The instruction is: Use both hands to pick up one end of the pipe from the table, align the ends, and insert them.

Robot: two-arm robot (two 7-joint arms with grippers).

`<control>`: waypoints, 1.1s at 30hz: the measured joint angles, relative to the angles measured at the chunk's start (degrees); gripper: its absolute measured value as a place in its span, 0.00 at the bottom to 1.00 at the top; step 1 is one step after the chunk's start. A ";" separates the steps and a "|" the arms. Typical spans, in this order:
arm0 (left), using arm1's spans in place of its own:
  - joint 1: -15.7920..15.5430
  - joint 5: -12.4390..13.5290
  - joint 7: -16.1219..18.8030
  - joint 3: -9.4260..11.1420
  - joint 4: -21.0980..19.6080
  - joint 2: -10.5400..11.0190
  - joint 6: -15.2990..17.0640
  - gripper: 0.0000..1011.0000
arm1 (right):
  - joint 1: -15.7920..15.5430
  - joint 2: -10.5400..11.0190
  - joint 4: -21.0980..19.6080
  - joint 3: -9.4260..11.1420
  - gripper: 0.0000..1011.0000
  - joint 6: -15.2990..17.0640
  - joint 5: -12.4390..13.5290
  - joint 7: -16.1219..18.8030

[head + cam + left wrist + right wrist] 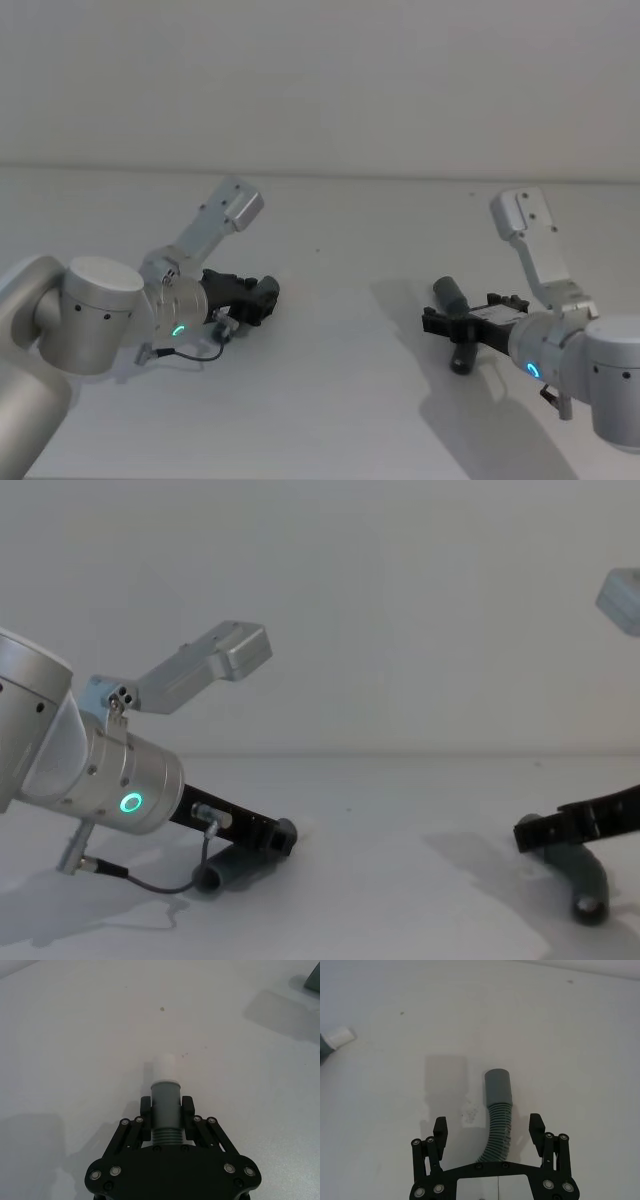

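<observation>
Left gripper (pixel 166 1106) clamped on white-tipped pipe piece (pixel 165 1094); right gripper (pixel 488 1124), jaws spread, straddling socket piece (pixel 498 1091) on table (pixel 570 1035).

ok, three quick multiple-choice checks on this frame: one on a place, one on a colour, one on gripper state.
1. Where is the socket pipe piece?
A. on the table, between the right gripper's fingers
B. at the table's far edge
C. standing on end mid-table

2. What colour is the spigot tip of the pipe piece in the left gripper?
A. black
B. white
C. green

3. What is the right gripper's state?
A. shut on the socket pipe piece
B. open
C. shut on nothing

Key:
1 A: its ribbed part runs between the spread fingers.
2 B: the tip is white beyond the grey collar.
3 B: both fingers stand clear of the ribs.
</observation>
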 joint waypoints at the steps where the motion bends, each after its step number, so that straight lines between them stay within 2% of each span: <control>1: 0.00 0.00 0.00 0.00 0.00 0.00 0.00 0.34 | 0.15 -0.15 0.26 -0.01 0.99 0.04 -0.04 0.00; 17: 0.00 0.00 0.00 0.00 0.00 0.00 0.00 0.34 | 2.35 -2.73 4.37 -0.12 0.99 0.66 -0.59 -0.27; 33: 0.00 0.00 0.00 0.00 0.00 0.00 0.00 0.34 | 2.97 -3.34 6.13 0.04 0.99 1.16 -1.46 -0.36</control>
